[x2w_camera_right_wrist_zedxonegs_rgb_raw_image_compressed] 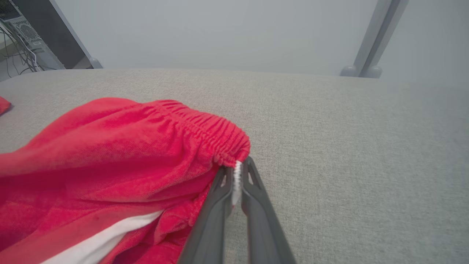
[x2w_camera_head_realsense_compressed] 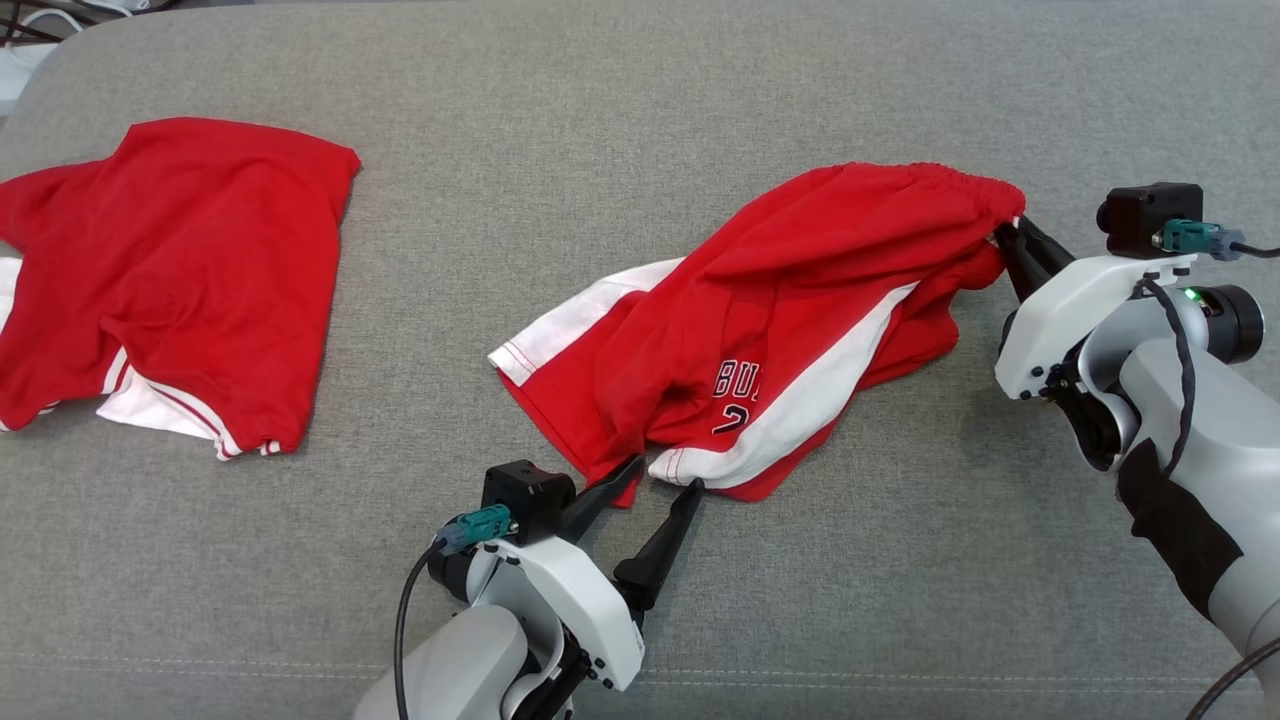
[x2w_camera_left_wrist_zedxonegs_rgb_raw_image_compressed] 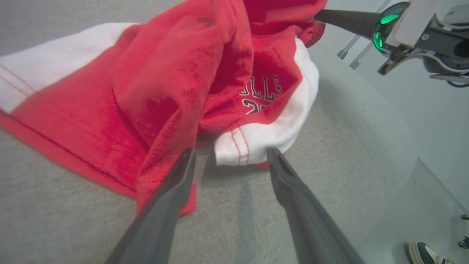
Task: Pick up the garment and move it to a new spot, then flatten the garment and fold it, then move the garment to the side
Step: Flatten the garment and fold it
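Right gripper (x2w_camera_right_wrist_zedxonegs_rgb_raw_image_compressed: 236,169): clamped tight on the corner of the elastic waistband (x2w_camera_right_wrist_zedxonegs_rgb_raw_image_compressed: 205,124).
Left gripper (x2w_camera_head_realsense_compressed: 668,475): jaws spread wide, holding nothing, tips just at the near white hem (x2w_camera_left_wrist_zedxonegs_rgb_raw_image_compressed: 253,141).
Garment (x2w_camera_head_realsense_compressed: 790,300): red shorts with white stripes, crumpled right of centre on the grey cushion (x2w_camera_head_realsense_compressed: 600,120), waistband end raised off it.
Second red garment (x2w_camera_head_realsense_compressed: 180,270): lies well apart, far left.
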{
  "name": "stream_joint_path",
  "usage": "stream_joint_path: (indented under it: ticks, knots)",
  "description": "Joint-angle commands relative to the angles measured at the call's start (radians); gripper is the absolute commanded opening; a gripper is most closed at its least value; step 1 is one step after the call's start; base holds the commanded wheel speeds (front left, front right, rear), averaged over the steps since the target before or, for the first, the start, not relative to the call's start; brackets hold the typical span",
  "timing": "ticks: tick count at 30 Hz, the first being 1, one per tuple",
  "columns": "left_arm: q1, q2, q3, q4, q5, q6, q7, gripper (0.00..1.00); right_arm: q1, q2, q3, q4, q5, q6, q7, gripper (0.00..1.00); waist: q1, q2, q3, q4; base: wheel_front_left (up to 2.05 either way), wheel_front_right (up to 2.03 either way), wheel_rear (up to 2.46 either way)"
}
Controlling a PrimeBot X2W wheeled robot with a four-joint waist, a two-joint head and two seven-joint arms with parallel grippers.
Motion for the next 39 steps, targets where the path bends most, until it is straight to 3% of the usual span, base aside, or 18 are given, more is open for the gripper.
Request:
stream_joint_path:
  ticks: [1, 6, 9, 10, 17, 18, 19, 25, 28, 33, 39]
  knots:
    - [-0.047, 0.006, 0.014, -0.017, -0.020, -0.007, -0.006, 1.00, -0.006, 0.003, -0.006, -0.016, -0.011, 0.004, -0.014, 0.00, 0.0000, 0.0000, 0.002, -0.003, 0.00, 0.00, 0.00]
    - [-0.057, 0.015, -0.016, -0.026, -0.062, -0.007, -0.006, 0.99, -0.003, 0.003, -0.022, -0.024, -0.023, 0.004, -0.014, 0.00, 0.0000, 0.0000, 0.007, -0.009, 0.00, 0.00, 0.00]
    - [-0.060, 0.022, -0.033, -0.037, -0.083, -0.007, -0.006, 0.87, -0.001, 0.002, -0.032, -0.027, -0.029, 0.004, -0.014, 0.00, 0.0000, 0.0000, 0.008, -0.010, 0.00, 0.00, 0.00]
    - [-0.061, 0.024, -0.042, -0.037, -0.089, -0.007, -0.006, 0.78, 0.000, 0.002, -0.036, -0.027, -0.032, 0.004, -0.014, 0.00, 0.0000, 0.0000, 0.008, -0.009, 0.00, 0.00, 0.00]
    - [-0.073, 0.037, -0.070, -0.052, -0.113, -0.007, -0.006, 0.40, 0.008, 0.006, -0.060, -0.032, -0.049, 0.004, -0.014, 0.00, 0.0000, 0.0000, 0.008, -0.007, 0.00, 0.00, 0.00]
    - [-0.074, 0.039, -0.076, -0.055, -0.114, -0.007, -0.006, 0.25, 0.010, 0.007, -0.063, -0.034, -0.051, 0.004, -0.014, 0.00, 0.0000, 0.0000, 0.007, -0.007, 0.00, 0.00, 0.00]
    - [-0.075, 0.042, -0.080, -0.060, -0.114, -0.007, -0.006, 0.00, 0.012, 0.008, -0.066, -0.035, -0.054, 0.004, -0.014, 0.00, 0.0000, 0.0000, 0.006, -0.008, 0.00, 0.00, 0.00]
    - [-0.072, 0.054, -0.081, -0.089, -0.131, -0.007, -0.006, 0.00, 0.024, 0.007, -0.080, -0.047, -0.057, 0.004, -0.014, 0.00, 0.0000, 0.0000, -0.004, -0.009, 0.00, 0.00, 0.00]
    - [-0.069, 0.075, -0.036, -0.126, -0.178, -0.007, -0.006, 0.00, 0.041, 0.002, -0.091, -0.080, -0.039, 0.004, -0.014, 0.00, 0.0000, 0.0000, -0.020, -0.008, 0.00, 0.00, 0.00]
    - [-0.142, 0.209, 0.011, -0.172, -0.193, -0.007, -0.006, 0.00, 0.087, -0.018, -0.118, -0.207, 0.081, 0.004, 0.043, 0.00, 0.0000, 0.0000, -0.061, -0.002, 0.00, 0.00, 0.00]
    - [-0.324, 0.356, 0.001, -0.164, -0.253, -0.007, 0.008, 0.00, 0.132, -0.013, -0.255, -0.415, 0.402, 0.004, 0.210, 0.00, 0.0000, 0.0000, -0.103, -0.005, 0.00, 0.00, 0.00]
